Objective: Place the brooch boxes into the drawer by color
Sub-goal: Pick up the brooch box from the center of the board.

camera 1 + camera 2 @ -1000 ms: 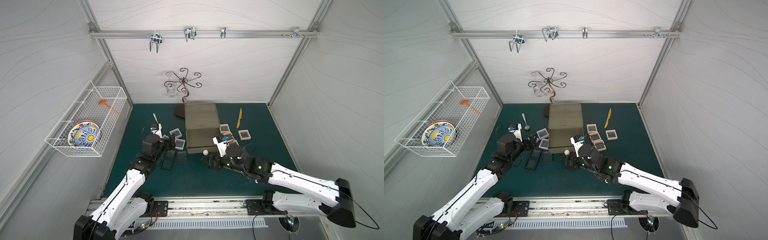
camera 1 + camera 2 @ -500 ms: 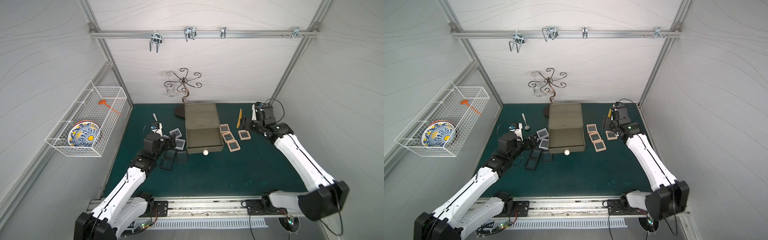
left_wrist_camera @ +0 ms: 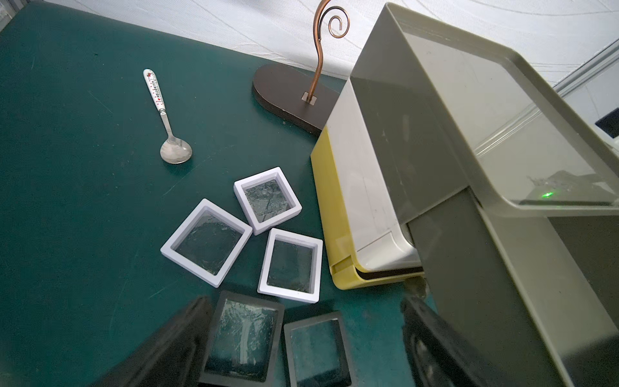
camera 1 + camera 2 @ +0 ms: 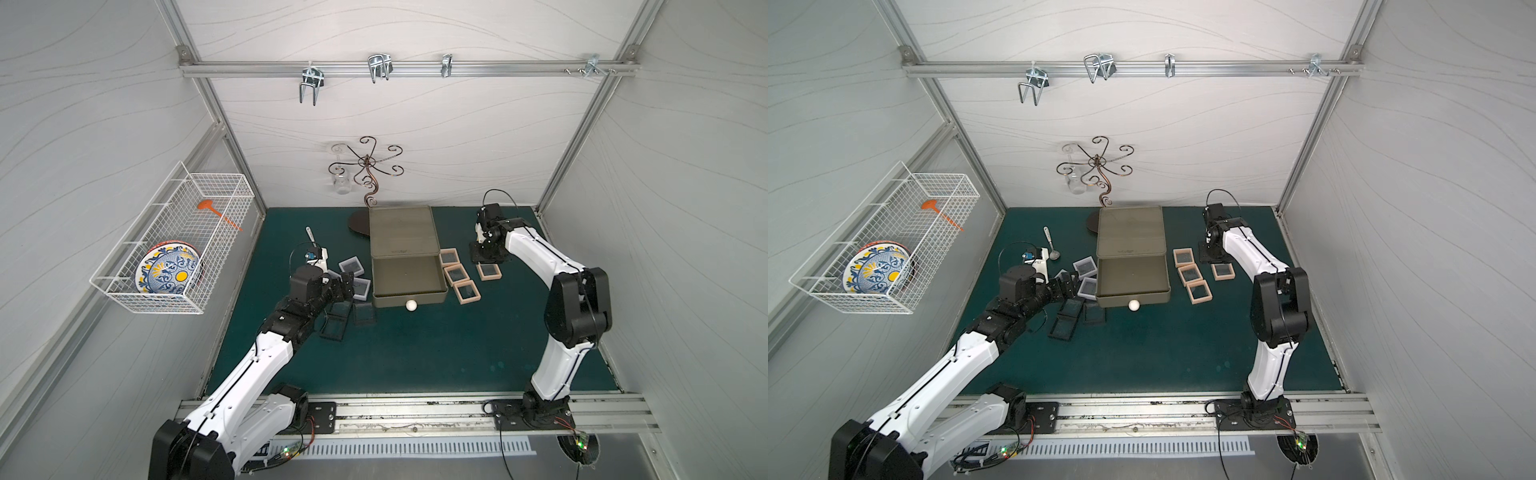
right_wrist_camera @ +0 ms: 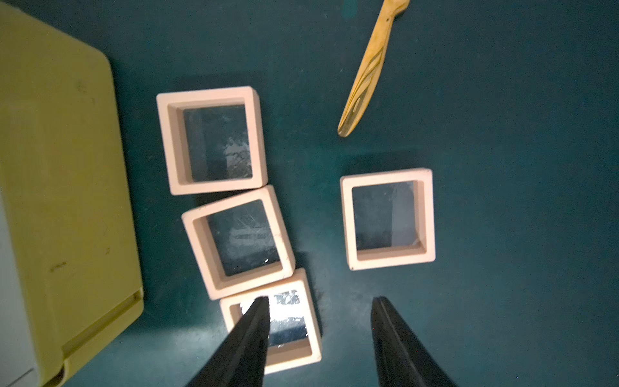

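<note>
Left gripper (image 3: 304,306), jaws spread wide, is held over the black brooch boxes (image 3: 243,335). Three white brooch boxes (image 3: 187,234) lie just beyond, left of the drawer (image 4: 409,297), whose olive top tier is pulled out. To its right, four peach brooch boxes (image 5: 211,95) are seen below the right gripper (image 5: 320,301), whose jaws are parted and pinch nothing.

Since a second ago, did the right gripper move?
Yes. The right gripper left the white knob and swung back and rightward, past the open olive-grey drawer, to the peach-pink brooch boxes.
</note>
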Controlling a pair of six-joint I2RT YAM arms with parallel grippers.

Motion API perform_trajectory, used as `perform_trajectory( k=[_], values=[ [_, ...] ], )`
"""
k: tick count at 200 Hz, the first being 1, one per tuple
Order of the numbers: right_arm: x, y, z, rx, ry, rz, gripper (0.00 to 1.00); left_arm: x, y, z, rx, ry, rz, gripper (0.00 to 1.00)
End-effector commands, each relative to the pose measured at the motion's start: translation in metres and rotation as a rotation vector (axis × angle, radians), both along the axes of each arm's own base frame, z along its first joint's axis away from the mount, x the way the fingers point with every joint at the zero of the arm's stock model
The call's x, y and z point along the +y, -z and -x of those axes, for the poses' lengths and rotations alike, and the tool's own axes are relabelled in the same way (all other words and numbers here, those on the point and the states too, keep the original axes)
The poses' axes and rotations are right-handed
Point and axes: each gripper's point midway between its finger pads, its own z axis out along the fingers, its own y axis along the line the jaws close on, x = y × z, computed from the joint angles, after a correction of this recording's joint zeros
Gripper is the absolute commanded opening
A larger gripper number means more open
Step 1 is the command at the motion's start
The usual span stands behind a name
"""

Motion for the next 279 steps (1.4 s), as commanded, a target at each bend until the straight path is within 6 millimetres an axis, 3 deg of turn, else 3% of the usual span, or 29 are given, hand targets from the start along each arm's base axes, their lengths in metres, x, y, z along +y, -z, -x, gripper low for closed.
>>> perform_trajectory(
  k=[1,51,118,146,172,182,197,225,258,279],
  values=[
    [-0.013,0.011,-0.002,0.041,-0.019,0.056,0.52,-0.001,-0.026,-0.007,-0.063,0.006,0.006,0.93],
    [-0.015,0.053,-0.001,0.131,-0.006,0.013,0.43,-0.003,-0.022,-0.008,-0.048,0.015,0.002,0.93],
    [-0.020,0.082,0.003,0.170,0.002,0.047,0.35,-0.003,-0.021,-0.009,-0.041,0.013,0.002,0.93],
    [-0.020,0.091,0.003,0.194,-0.006,0.045,0.24,-0.003,-0.021,-0.009,-0.039,0.014,0.000,0.93],
    [-0.020,0.091,0.007,0.200,0.000,0.040,0.06,-0.003,-0.021,-0.009,-0.038,0.015,-0.001,0.93],
    [-0.019,0.086,0.007,0.187,0.004,0.033,0.00,-0.003,-0.022,-0.009,-0.040,0.015,-0.001,0.93],
    [-0.020,0.075,0.008,0.166,0.012,0.030,0.00,-0.004,-0.023,-0.010,-0.043,0.016,0.002,0.93],
    [-0.017,0.035,0.011,0.083,0.009,0.019,0.00,-0.005,-0.023,-0.010,-0.041,0.020,0.006,0.93],
    [0.009,-0.043,0.026,-0.099,-0.052,-0.058,0.01,-0.005,-0.025,-0.010,-0.045,0.021,0.012,0.93],
    [0.041,-0.105,0.050,-0.225,-0.134,-0.256,0.01,-0.004,-0.028,-0.010,-0.054,0.012,0.013,0.93]
  ],
)
